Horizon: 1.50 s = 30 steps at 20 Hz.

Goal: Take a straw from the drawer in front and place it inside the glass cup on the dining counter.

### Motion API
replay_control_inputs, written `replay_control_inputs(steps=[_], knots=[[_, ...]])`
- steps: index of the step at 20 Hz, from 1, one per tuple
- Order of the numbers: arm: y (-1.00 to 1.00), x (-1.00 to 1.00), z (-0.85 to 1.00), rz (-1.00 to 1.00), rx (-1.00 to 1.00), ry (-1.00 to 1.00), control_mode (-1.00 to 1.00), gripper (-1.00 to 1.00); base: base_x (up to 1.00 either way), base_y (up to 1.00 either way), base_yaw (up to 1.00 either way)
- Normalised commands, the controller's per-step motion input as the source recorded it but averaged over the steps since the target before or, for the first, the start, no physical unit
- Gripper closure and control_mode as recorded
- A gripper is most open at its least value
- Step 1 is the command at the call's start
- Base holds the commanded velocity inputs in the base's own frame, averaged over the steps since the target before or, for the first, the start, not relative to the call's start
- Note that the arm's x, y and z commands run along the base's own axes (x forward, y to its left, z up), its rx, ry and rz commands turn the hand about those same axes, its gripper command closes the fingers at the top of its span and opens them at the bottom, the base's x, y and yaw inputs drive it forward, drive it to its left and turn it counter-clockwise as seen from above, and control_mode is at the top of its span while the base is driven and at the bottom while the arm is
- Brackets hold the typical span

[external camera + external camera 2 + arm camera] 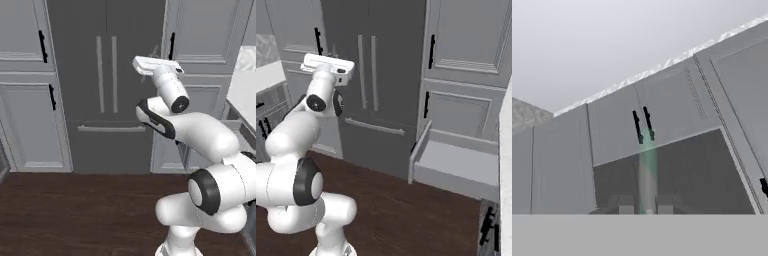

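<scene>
Both base views behind the arm, facing the dark fridge (107, 95), hand view angled up at upper cabinets (642, 125)

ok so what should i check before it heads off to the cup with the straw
1. Straw gripped: ok. The pale green straw stands between the fingertips of the shut hand.
2. Hand clear of the drawer: ok, it is raised well above and to the side.
3. Drawer out of the way: not ok, it stands open over the floor.
4. Hand aim: not ok, it points up at the upper cabinet doors.
5. Where the glass cup is: cannot tell.
</scene>
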Motion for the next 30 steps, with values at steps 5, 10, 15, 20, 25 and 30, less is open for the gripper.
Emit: replay_control_inputs(steps=[5,10,15,20,25,30], knots=[[0.0,0.0,0.0,0.0,0.0,0.0,1.0,1.0,0.0,0.45,0.96],[0.0,0.0,0.0,0.0,0.0,0.0,1.0,1.0,0.0,0.5,0.92],[0.0,0.0,0.0,0.0,0.0,0.0,1.0,1.0,-0.04,0.53,0.91],[0.0,0.0,0.0,0.0,0.0,0.0,1.0,1.0,-0.06,0.7,0.85],[0.0,0.0,0.0,0.0,0.0,0.0,1.0,1.0,0.04,0.84,0.74],[0.0,0.0,0.0,0.0,0.0,0.0,1.0,1.0,0.64,0.74,0.5]])
